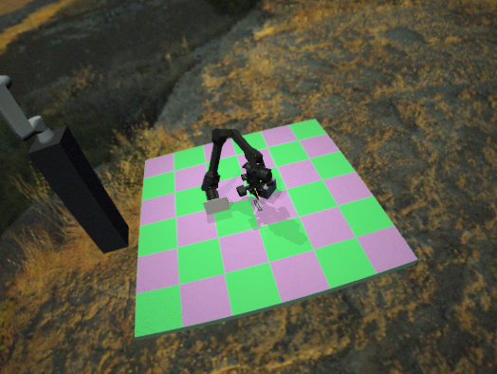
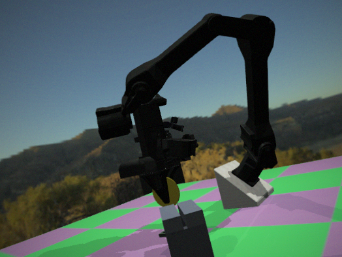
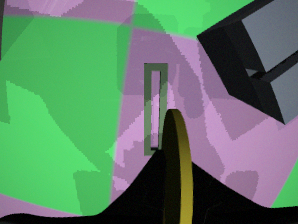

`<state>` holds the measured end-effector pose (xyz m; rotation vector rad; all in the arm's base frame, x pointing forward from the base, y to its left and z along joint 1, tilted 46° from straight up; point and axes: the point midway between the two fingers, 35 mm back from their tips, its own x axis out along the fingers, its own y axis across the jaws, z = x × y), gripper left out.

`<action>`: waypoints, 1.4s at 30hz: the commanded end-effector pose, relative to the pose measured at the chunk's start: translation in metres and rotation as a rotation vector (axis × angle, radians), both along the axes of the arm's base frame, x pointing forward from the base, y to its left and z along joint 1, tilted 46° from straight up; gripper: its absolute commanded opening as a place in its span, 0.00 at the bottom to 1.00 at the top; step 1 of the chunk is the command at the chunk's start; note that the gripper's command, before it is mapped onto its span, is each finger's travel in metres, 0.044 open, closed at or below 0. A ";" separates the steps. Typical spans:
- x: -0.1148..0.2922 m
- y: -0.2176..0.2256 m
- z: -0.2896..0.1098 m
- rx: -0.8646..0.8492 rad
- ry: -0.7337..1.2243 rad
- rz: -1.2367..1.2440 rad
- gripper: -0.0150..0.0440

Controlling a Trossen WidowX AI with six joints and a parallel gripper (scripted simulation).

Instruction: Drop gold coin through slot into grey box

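My gripper [image 2: 162,195] [image 1: 255,194] is shut on the thin gold coin [image 2: 171,193] [image 3: 177,183], which it holds on edge, lifted clear of the board. The shallow dark-green holder [image 3: 154,115] [image 1: 258,205] lies empty on a pink square below the coin in the wrist view. The grey box with the slotted lid [image 2: 183,216] [image 3: 269,43] [image 1: 268,190] stands close beside it; in the exterior view the coin hangs just above and behind the box's top. The slot [image 2: 179,213] runs across the lid.
The green-and-pink checkered board [image 1: 294,266] carries everything. The arm's light grey base block [image 2: 239,192] [image 1: 216,205] stands near the box. A tall dark post [image 1: 78,190] stands off the board at the left.
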<state>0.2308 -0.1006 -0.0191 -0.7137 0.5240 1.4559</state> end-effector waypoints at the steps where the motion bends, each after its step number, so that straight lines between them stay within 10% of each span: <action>1: 0.000 -0.008 0.008 -0.008 -0.009 0.006 0.25; 15: -0.005 -0.023 0.029 0.004 0.007 0.003 0.25; 42: 0.004 -0.021 0.032 0.060 0.633 -0.629 0.25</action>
